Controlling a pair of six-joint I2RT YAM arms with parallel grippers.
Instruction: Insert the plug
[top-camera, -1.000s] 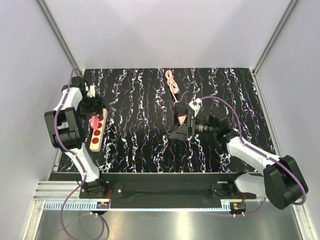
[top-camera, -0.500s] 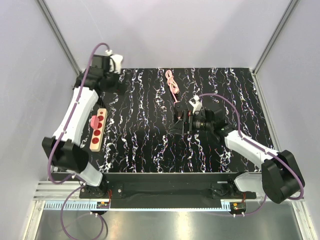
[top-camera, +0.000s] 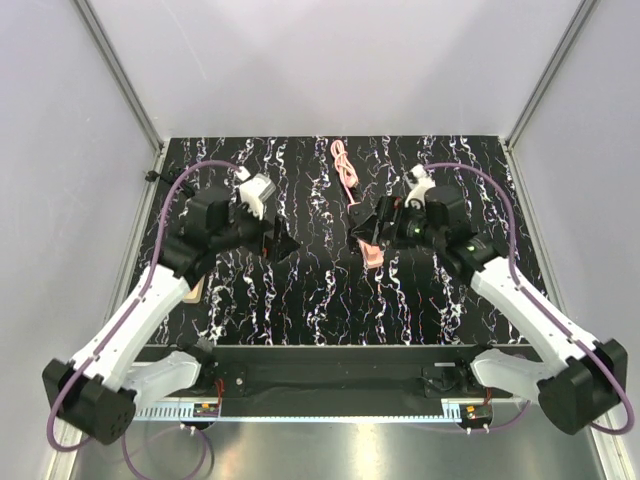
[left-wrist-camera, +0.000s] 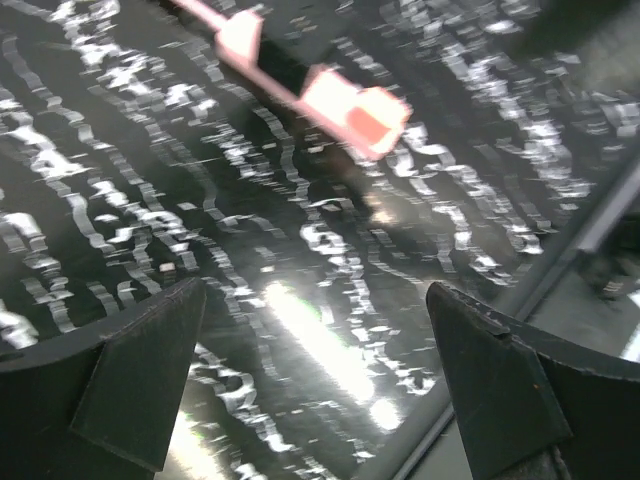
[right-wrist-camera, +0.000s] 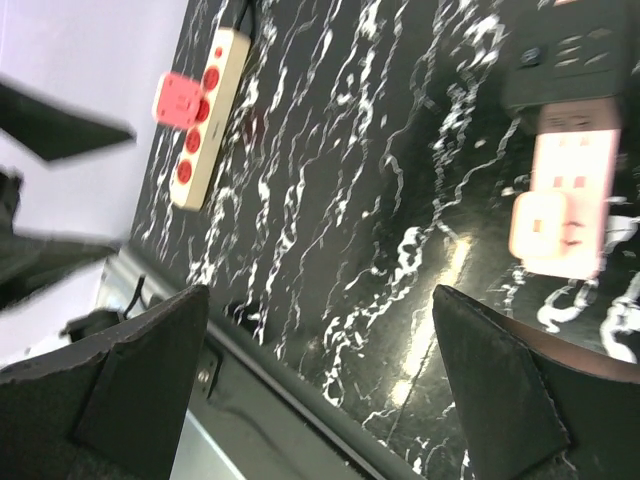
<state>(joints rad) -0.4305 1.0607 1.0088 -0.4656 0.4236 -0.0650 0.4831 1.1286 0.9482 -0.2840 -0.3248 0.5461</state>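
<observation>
While left pincer (left-wrist-camera: 315, 300) and right pincer (right-wrist-camera: 320, 300) gape empty | small pink blocky plug (right-wrist-camera: 180, 100) sits on beige red-socket strip (right-wrist-camera: 188, 195) | left arm (top-camera: 150, 300) overhangs it | slim pink power strip (right-wrist-camera: 572, 160) near right pincer

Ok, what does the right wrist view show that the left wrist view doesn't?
Right wrist only: the beige strip with red sockets, a pink block sitting on it, plus the open right gripper. Both: the open left gripper and the pale pink power strip on the black marbled table, blurred in the left view.
</observation>
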